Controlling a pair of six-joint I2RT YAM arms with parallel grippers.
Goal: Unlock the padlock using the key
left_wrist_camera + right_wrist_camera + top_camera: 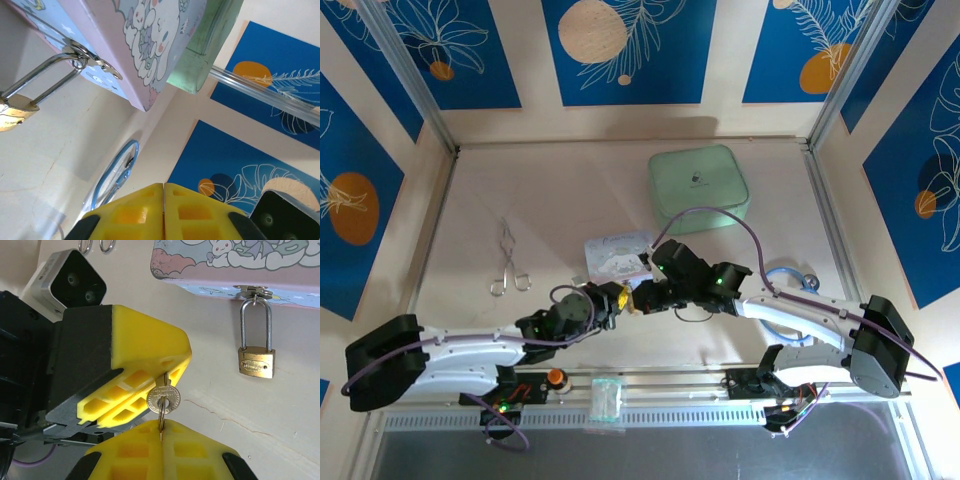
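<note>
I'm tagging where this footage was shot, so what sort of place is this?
Probably a robot test booth rather than a home: a tabletop fenced by aluminium posts, blue leaf-patterned wall panels, and robot arms bolted to a rail at its near edge.

There is a brand mark on the padlock (256, 361).

Blue wall panels (670, 70) (white leaves, orange circles) surround a pale tabletop (550, 190) under even light.
</note>
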